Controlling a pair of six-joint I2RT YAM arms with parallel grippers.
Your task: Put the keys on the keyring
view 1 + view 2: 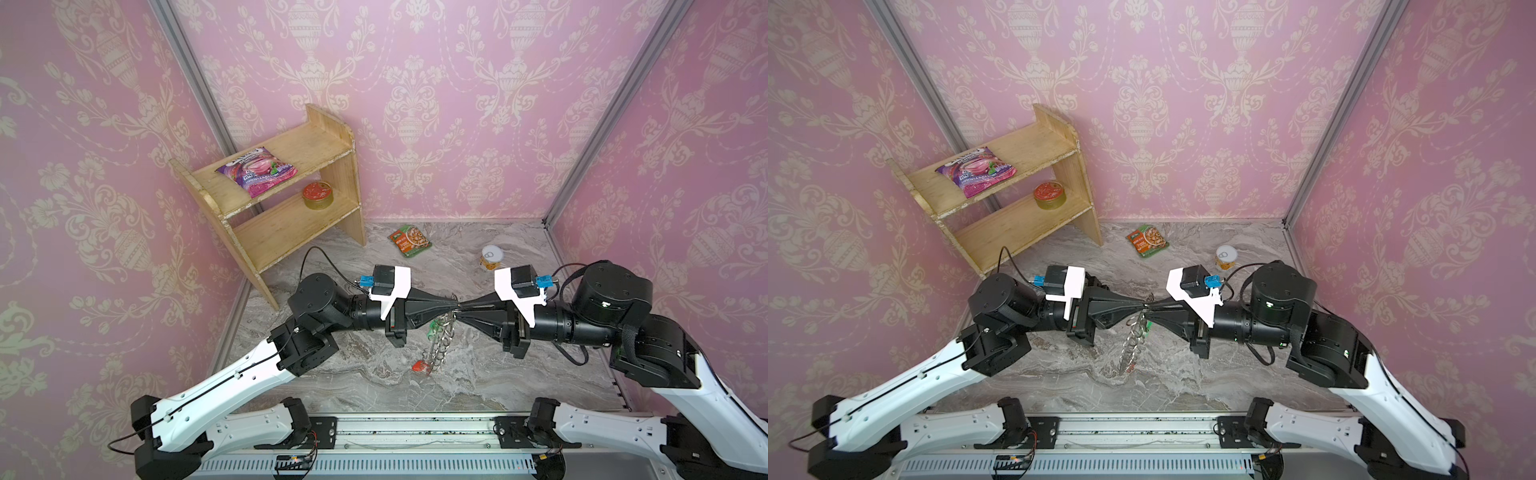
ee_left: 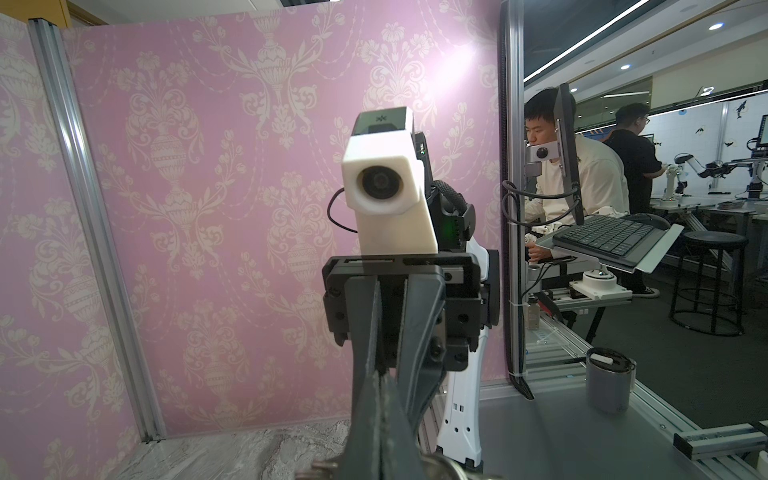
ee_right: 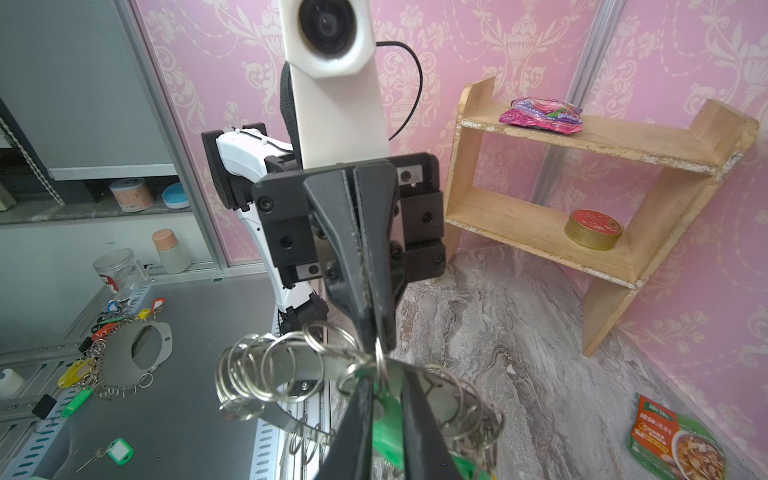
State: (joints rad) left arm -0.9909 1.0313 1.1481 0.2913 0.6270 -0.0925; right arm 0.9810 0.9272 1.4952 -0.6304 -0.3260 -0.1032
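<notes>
Right wrist view: left end effector [image 3: 375, 343] clamped tight on the keyring [image 3: 322, 368]

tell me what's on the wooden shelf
On the wooden shelf a purple packet lies on the top board, a red-lidded tin on the lower. In both top views the top board leaves the lower board's back edge in view.

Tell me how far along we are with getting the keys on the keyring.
Done: a red key looks hung at the lower end of the keyring, which hangs from the tools. In hand: the left tool is shut on a wire loop at its top; the right tool straddles a green key there, grip unclear. Left: finish threading the green key; most loops look bare.
</notes>
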